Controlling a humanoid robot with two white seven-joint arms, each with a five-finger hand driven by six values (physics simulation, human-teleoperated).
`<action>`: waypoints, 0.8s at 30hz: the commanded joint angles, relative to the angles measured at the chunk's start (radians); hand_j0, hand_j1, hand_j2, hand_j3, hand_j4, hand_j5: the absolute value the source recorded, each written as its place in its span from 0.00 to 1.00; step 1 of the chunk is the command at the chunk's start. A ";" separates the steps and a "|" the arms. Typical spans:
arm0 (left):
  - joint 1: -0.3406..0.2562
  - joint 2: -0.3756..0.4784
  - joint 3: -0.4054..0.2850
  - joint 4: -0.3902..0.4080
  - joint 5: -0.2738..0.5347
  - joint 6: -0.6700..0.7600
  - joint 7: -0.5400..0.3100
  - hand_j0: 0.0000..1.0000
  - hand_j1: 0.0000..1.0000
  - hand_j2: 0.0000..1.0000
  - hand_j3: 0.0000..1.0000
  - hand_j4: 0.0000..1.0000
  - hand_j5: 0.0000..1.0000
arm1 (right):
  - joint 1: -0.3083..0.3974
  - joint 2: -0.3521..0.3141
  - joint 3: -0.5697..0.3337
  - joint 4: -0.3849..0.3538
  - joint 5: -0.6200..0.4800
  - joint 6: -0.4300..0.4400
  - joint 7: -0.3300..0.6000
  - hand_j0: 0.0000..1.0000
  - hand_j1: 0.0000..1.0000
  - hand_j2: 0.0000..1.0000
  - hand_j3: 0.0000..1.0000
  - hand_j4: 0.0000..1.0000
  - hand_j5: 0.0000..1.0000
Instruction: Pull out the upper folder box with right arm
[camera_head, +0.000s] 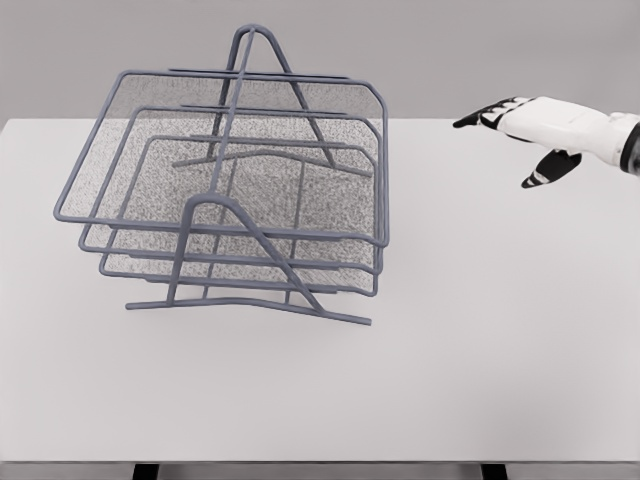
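Observation:
A grey wire-mesh folder rack (240, 290) with three stacked trays stands on the left half of the white table (480, 360). Its upper tray (230, 160) sits level with the two below, its front rim facing right. My right hand (520, 135) comes in from the right edge, hovering above the table's far right, well to the right of the rack. Its dark-tipped fingers are spread and point left toward the rack, holding nothing. No left arm shows.
The table's front edge (320, 462) runs along the bottom of the view, and its far edge meets a plain grey wall.

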 joint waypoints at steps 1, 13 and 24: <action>-0.002 0.000 0.000 0.001 0.000 0.000 0.000 1.00 1.00 1.00 1.00 1.00 1.00 | 0.000 0.008 -0.019 -0.003 0.003 -0.014 0.000 1.00 1.00 1.00 1.00 1.00 1.00; -0.002 0.000 0.000 0.001 0.000 0.000 0.000 1.00 1.00 1.00 1.00 1.00 1.00 | 0.002 0.264 -0.099 -0.174 0.160 -0.187 0.000 1.00 1.00 1.00 1.00 1.00 1.00; 0.000 0.000 0.000 0.001 0.000 0.000 0.000 1.00 1.00 1.00 1.00 1.00 1.00 | 0.081 0.325 -0.065 -0.123 0.227 -0.184 0.000 1.00 1.00 1.00 1.00 1.00 1.00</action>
